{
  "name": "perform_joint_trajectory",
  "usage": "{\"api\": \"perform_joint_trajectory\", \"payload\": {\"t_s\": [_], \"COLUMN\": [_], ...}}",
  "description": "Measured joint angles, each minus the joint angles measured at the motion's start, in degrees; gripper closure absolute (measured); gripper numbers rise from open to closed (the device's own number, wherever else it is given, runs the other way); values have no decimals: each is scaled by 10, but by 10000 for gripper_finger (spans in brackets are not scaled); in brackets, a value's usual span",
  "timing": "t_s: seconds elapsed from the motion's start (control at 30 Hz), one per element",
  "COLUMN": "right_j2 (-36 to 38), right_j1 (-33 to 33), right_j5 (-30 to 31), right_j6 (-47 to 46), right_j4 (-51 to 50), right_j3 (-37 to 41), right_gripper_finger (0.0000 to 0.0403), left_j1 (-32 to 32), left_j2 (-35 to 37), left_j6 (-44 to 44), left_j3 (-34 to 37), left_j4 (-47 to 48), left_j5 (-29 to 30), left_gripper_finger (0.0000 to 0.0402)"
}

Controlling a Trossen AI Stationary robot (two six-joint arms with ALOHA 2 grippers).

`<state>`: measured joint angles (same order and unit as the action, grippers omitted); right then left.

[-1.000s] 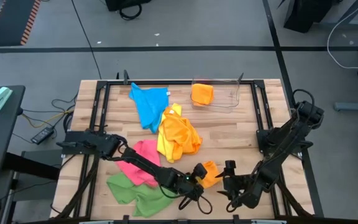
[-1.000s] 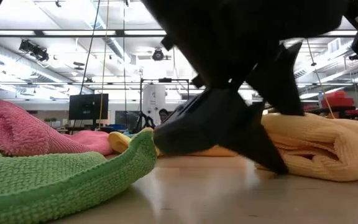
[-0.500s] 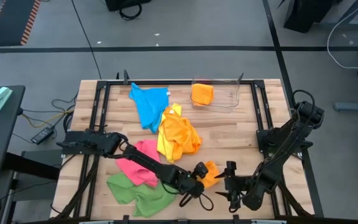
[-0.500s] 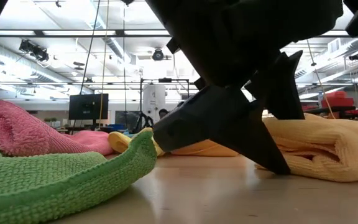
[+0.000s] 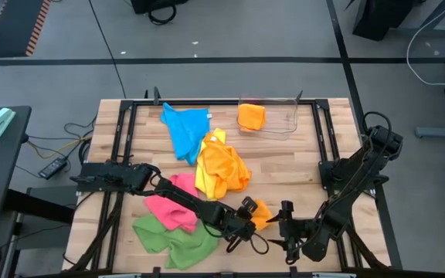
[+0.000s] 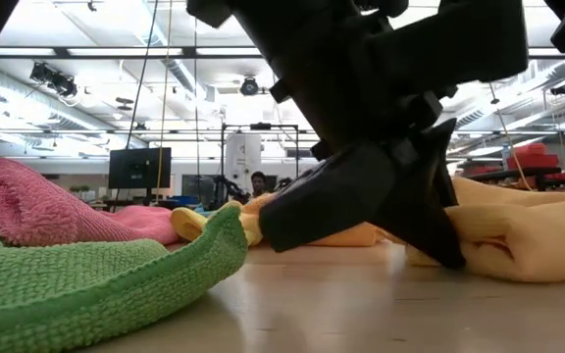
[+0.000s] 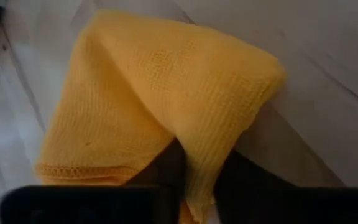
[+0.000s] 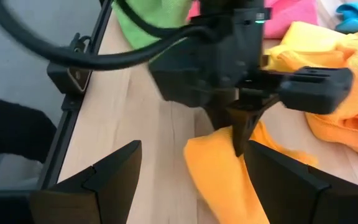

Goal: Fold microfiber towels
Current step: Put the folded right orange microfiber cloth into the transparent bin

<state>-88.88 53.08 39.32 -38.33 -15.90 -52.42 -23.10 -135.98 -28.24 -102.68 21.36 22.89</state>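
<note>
**Left end effector pinching the small orange towel**

We see our left end effector (image 5: 247, 218) clamped on the small orange towel (image 5: 259, 214) at the counter's (image 5: 284, 162) near edge; our right end effector (image 5: 283, 229) waits spread wide just right of it.

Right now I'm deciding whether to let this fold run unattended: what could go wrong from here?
The left gripper pinches only a thin edge of the small orange towel, so the cloth could slip out when lifted. The right gripper waits open close beside it, so the arms might bump. The green towel lies nearby and could get dragged along.
</note>
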Motion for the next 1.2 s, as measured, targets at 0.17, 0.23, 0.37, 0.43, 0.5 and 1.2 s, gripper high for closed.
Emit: {"api": "perform_joint_trajectory", "payload": {"t_s": [0.17, 0.23, 0.37, 0.43, 0.5, 1.2], "right_j2": [-35, -57, -90, -102, -110, -103], "right_j1": [0, 1, 3, 6, 9, -16], "right_j5": [-12, -15, 3, 23, 40, 129], "right_j6": [54, 78, 117, 126, 128, 151], "right_j4": [18, 18, 10, -9, -32, -59], "right_j3": [-1, -7, -25, -35, -40, -43], "right_gripper_finger": [112, 112, 112, 112, 112, 112], "left_j1": [6, 10, 16, 20, 21, 16], "left_j2": [4, 11, 28, 37, 43, 122], "left_j6": [60, 87, 140, 166, 189, 262], "left_j3": [0, 1, 1, 1, 1, 0], "left_j4": [-3, 1, 6, 2, 1, -15], "left_j5": [-31, -44, -90, -107, -122, -147], "left_gripper_finger": [385, 377, 378, 384, 385, 376]}}
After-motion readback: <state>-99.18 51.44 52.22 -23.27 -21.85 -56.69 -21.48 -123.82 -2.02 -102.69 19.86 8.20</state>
